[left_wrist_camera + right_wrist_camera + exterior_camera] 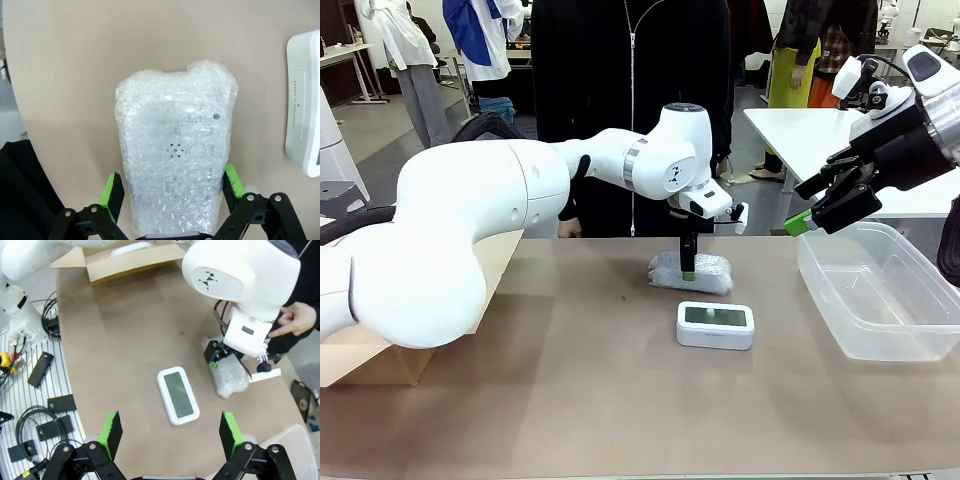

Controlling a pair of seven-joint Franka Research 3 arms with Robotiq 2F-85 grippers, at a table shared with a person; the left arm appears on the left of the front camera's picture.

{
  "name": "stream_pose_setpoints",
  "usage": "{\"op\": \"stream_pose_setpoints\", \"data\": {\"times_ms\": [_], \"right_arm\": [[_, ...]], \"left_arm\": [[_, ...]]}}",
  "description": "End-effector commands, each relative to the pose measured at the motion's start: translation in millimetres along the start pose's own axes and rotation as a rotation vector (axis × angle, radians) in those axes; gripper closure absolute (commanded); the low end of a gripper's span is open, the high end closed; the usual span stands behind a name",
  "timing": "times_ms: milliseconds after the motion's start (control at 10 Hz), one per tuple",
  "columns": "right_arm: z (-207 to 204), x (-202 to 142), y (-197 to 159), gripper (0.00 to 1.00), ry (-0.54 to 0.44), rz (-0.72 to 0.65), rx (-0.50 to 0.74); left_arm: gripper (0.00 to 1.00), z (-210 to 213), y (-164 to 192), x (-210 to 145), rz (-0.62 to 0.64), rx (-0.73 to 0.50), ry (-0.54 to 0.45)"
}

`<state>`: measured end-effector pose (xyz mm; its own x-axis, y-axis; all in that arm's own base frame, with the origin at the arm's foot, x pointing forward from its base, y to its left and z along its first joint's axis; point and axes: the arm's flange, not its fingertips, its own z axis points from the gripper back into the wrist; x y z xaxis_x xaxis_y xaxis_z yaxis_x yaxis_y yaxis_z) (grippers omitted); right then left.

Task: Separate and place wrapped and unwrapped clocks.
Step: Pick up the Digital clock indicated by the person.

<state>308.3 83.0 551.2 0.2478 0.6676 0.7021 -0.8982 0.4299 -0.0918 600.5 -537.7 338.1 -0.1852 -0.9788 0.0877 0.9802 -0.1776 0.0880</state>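
Note:
A wrapped clock (pixel 705 272), an oblong bundle in bubble wrap, lies at mid-table in front of the person. My left gripper (pixel 688 266) points down onto it. In the left wrist view the bundle (pixel 175 150) fills the gap between the open green pads (pixel 112 190), one on each side. Whether they press it I cannot tell. The unwrapped clock (pixel 716 325), white with a grey screen, lies flat just nearer than the bundle, also seen as clock (pixel 178 395). My right gripper (pixel 818 212) hangs open in the air near the bin's left end, nothing between its fingers.
A clear plastic bin (pixel 920 330) stands at the right. An open cardboard box (pixel 365 360) sits at the left edge; a pale bundle (pixel 131 247) lies in it. The person's hand (pixel 296 320) rests beyond the bundle. Cables and black parts (pixel 40 367) lie off the table.

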Motion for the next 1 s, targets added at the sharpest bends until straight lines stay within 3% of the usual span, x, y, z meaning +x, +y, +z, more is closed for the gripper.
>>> {"op": "stream_pose_setpoints", "data": {"times_ms": [0, 400, 500, 600, 700, 800, 900], "right_arm": [[-2.2, -2.9, -1.4, 0.0, -0.021, 0.003, 0.024], [-2.2, -2.9, -1.4, 0.0, -0.021, 0.003, 0.024], [-2.2, -2.9, -1.4, 0.0, -0.021, 0.003, 0.024], [-2.2, -2.9, -1.4, 0.0, -0.021, 0.003, 0.024], [-2.2, -2.9, -1.4, 0.0, -0.021, 0.003, 0.024], [-2.2, -2.9, -1.4, 0.0, -0.021, 0.003, 0.024], [-2.2, -2.9, -1.4, 0.0, -0.021, 0.003, 0.024]], "left_arm": [[0.0, -5.4, 27.9, 15.9, -0.035, -0.012, 0.036], [0.0, -4.3, 26.6, 15.7, -0.029, -0.041, 0.036], [0.2, -2.2, 26.1, 14.4, -0.017, -0.031, 0.038], [0.2, -0.8, 25.4, 13.7, -0.013, -0.03, 0.035], [0.4, 0.0, 24.9, 13.3, -0.013, -0.03, 0.036], [0.25, -0.3, 24.4, 11.9, -0.012, -0.033, 0.035], [0.6, 0.8, 24.3, 10.8, -0.011, -0.041, 0.03]]}}
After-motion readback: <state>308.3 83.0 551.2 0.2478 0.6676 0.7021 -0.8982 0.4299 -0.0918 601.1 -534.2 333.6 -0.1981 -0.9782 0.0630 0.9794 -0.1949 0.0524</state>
